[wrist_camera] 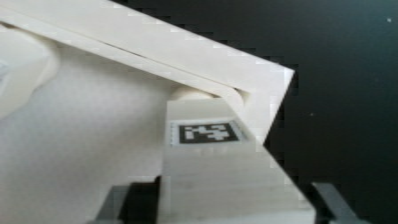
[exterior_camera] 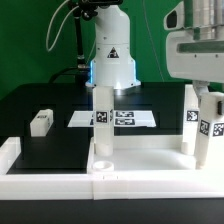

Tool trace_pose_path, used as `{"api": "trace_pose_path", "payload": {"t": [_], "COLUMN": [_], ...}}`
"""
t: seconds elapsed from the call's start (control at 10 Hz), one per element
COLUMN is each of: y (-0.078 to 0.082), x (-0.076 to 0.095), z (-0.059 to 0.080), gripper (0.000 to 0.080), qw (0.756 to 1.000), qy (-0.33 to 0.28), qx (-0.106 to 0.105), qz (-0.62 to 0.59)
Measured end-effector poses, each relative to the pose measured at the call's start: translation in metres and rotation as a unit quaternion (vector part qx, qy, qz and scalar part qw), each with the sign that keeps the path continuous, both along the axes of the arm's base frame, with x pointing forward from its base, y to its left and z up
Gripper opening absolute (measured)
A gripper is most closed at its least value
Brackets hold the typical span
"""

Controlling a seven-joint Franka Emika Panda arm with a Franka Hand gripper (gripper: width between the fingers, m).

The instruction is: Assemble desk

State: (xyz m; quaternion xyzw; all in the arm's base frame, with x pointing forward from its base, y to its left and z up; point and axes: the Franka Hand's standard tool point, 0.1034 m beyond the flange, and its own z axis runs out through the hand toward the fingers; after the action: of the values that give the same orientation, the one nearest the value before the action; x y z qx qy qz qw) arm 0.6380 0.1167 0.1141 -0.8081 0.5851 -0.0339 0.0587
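The white desk panel [exterior_camera: 60,172] lies flat at the front of the black table. Two leg blocks stand upright on it, one [exterior_camera: 101,125] near the middle and one [exterior_camera: 189,122] at the exterior view's right. Just beside that one a third leg [exterior_camera: 211,142] stands upright at the panel's right end, and my gripper [exterior_camera: 208,100] comes down on its top. In the wrist view the tagged leg [wrist_camera: 210,150] runs from between my gripper [wrist_camera: 228,205] to the panel's corner [wrist_camera: 151,60]. Both dark pads sit against the leg's sides.
A fourth leg block [exterior_camera: 40,122] lies loose on the black table at the exterior view's left. The marker board [exterior_camera: 130,118] lies in front of the robot's base [exterior_camera: 112,65]. A raised white bar [exterior_camera: 8,152] edges the table at the left.
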Motion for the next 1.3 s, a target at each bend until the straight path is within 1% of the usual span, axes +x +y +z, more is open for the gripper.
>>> {"api": "trace_pose_path", "payload": {"t": [0.1, 0.2, 0.3, 0.4, 0.5, 0.6, 0.7, 0.9, 1.0, 1.1, 1.2, 1.3], "y": [-0.002, -0.002, -0.002, 0.001, 0.007, 0.009, 0.008, 0.009, 0.010, 0.013, 0.018, 0.015], "x": [0.000, 0.000, 0.001, 0.002, 0.004, 0.004, 0.004, 0.007, 0.009, 0.007, 0.004, 0.005], "z": [-0.001, -0.002, -0.002, -0.003, -0.002, -0.003, -0.003, 0.000, -0.001, -0.002, -0.003, -0.003], "gripper": [0.0302, 0.0298, 0.0296, 0.0296, 0.0296, 0.0296, 0.0296, 0.0553, 0.0620, 0.0620, 0.0643, 0.0643], "qw": [0.998, 0.988, 0.969, 0.948, 0.929, 0.918, 0.924, 0.960, 0.978, 0.994, 0.998, 0.999], "qy": [0.001, 0.003, 0.003, 0.001, -0.004, -0.011, -0.011, -0.026, -0.034, -0.038, -0.037, -0.039], "qx": [0.012, 0.031, 0.059, 0.081, 0.095, 0.101, 0.098, 0.082, 0.065, 0.039, 0.026, 0.021], "qz": [-0.069, -0.151, -0.238, -0.307, -0.359, -0.382, -0.369, -0.268, -0.197, -0.090, -0.038, -0.015]}}
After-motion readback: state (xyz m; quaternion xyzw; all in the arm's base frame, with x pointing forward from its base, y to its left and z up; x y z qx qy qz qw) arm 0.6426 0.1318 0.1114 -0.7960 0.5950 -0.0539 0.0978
